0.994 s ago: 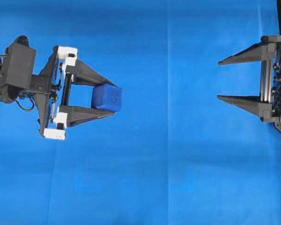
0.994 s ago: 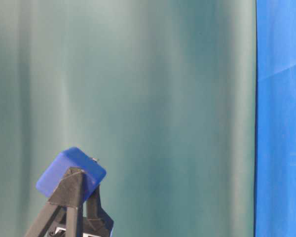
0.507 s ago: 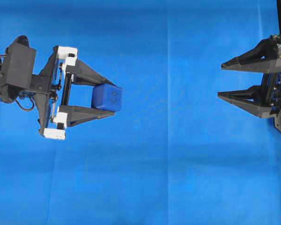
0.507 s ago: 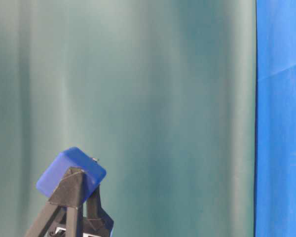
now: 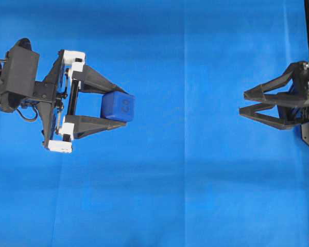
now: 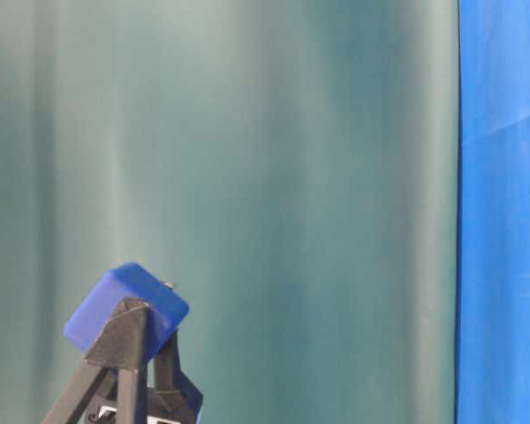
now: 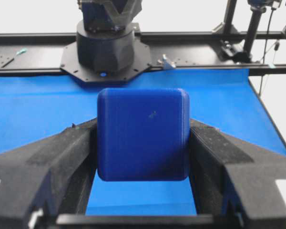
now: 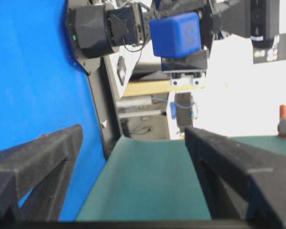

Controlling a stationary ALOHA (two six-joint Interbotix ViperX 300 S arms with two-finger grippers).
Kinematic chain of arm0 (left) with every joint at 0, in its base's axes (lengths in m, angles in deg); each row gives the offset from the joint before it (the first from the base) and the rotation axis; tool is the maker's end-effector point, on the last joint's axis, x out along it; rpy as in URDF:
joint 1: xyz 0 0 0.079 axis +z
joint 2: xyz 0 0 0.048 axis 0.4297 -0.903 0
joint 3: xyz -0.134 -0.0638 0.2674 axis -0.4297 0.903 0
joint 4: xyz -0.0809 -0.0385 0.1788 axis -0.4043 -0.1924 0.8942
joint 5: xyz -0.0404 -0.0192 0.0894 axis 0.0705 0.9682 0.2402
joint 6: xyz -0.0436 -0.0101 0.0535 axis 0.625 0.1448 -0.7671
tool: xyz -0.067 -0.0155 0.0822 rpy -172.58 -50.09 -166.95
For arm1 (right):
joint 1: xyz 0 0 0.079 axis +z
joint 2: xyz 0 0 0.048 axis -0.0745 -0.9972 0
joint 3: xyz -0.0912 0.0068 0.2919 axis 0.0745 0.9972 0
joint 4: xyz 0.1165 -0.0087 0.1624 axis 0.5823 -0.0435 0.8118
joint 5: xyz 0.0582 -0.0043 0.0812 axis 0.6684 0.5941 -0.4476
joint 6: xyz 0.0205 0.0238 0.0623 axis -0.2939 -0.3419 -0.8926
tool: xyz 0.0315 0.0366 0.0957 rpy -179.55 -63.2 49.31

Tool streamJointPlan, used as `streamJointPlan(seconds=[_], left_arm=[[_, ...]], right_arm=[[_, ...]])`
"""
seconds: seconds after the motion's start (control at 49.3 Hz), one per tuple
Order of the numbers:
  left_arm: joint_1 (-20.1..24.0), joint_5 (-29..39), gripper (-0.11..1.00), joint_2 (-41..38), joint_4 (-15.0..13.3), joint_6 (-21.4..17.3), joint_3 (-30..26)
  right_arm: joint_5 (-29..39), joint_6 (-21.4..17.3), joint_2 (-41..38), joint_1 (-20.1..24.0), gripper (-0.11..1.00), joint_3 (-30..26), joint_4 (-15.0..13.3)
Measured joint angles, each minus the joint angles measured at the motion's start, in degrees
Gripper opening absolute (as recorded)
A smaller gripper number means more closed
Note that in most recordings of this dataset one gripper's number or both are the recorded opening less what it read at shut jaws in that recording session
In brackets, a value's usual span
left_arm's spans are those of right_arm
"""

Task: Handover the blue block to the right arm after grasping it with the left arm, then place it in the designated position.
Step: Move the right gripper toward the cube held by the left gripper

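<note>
— From overhead, see how the left arm (image 5: 113, 110) pinches the blue block (image 5: 117, 106) right at its fingertips? A bit of the cube sticks out past them, I'd guess so the other claw has faces to grab.

— And the right arm (image 5: 243, 103), well apart across the blue cloth (image 5: 185, 180), has its fingers spread, nothing in them, aimed at the block.

— At table level, the block (image 6: 126, 306) sits tilted above a dark finger (image 6: 124, 340), clear of the surface.

— Off the left wrist, the cube (image 7: 143, 134) is clamped flat between both pads (image 7: 69, 157).

— Off the right wrist, the view is rolled sideways; its own fingers (image 8: 35, 162) gape wide, with the block (image 8: 175, 35) framed beyond them, presumably lining up for the handover.
</note>
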Motion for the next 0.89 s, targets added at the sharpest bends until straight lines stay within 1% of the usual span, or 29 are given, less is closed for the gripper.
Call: streamJointPlan(seconds=[0.162, 0.892], left_arm=[[0.0, 0.0, 0.48, 0.0, 0.0, 0.0, 0.0], [0.0, 0.0, 0.48, -0.09, 0.0, 0.0, 0.0]], right_arm=[[0.0, 0.18, -0.09, 0.0, 0.95, -0.35, -2.02], [0.0, 0.26, -0.09, 0.0, 0.95, -0.44, -2.2]])
